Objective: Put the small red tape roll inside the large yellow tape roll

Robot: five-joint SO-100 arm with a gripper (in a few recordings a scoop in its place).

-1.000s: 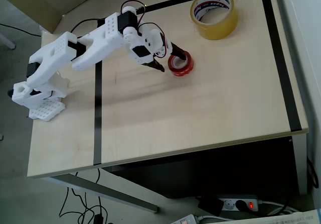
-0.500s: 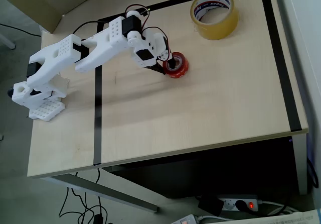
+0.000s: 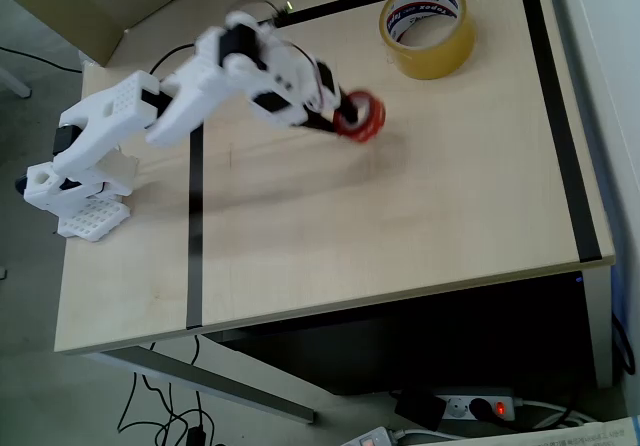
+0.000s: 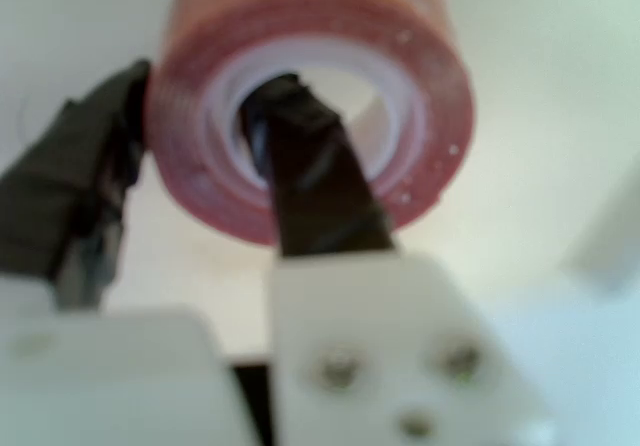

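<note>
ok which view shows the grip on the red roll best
The wrist view: the small red tape roll is close, one finger inside its core, the other outside its wall. In the overhead view it is small and blurred.

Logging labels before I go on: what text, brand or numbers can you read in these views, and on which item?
Large yellow tape roll: red and blue printing on its white inner core, too small and blurred to read.
Small red tape roll, gripped by the fingers: no print visible.
Power strip under the table: a lit red switch, no readable text.
</note>
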